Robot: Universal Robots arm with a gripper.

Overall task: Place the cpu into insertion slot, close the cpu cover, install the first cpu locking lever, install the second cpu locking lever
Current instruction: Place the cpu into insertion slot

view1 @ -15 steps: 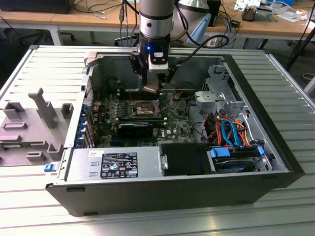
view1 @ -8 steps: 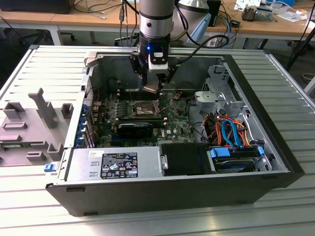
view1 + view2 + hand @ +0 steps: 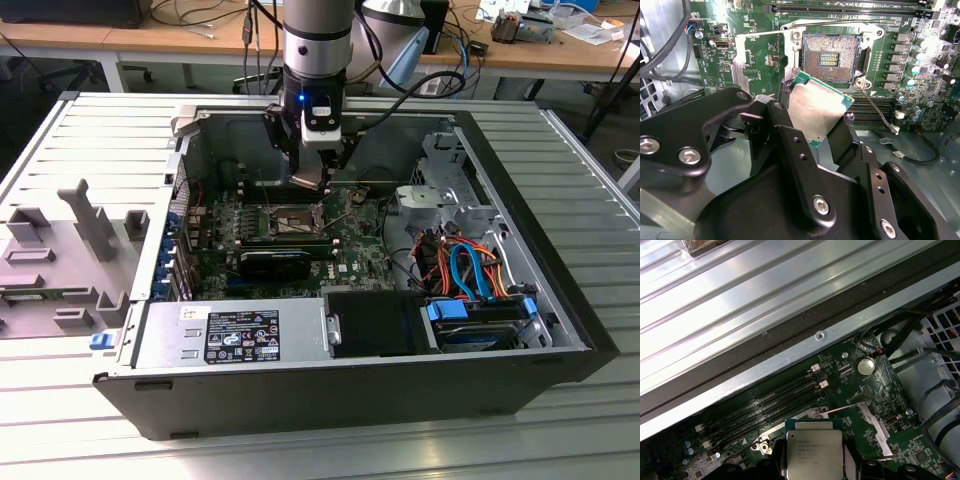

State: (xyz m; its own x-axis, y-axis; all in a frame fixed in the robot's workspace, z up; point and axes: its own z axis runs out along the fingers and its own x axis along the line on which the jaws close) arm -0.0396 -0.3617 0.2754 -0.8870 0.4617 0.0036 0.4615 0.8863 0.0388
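Note:
My gripper [image 3: 815,125] is shut on the cpu [image 3: 817,107], a flat silvery square chip held by its edges between the black fingers [image 3: 790,145]. The chip hangs tilted a short way above the green board, beside the insertion slot [image 3: 830,57], which lies uncovered with its dark contact field showing. The cpu cover [image 3: 740,60] is swung open and stands to one side of the slot. A thin wire lever [image 3: 840,22] runs along the slot's far rim and another [image 3: 875,107] slants away from it. In the exterior view the gripper [image 3: 312,180] hovers just behind the slot [image 3: 288,220]. The first wrist view shows the cpu [image 3: 814,455] from above.
Long black memory slots [image 3: 770,400] lie close to the slot, with a coin battery [image 3: 865,366] nearby. A black card [image 3: 275,262], the power supply [image 3: 240,335], the drive cage [image 3: 440,195] and coloured cables [image 3: 465,270] fill the case. Grey fixtures [image 3: 85,215] stand at the exterior view's left.

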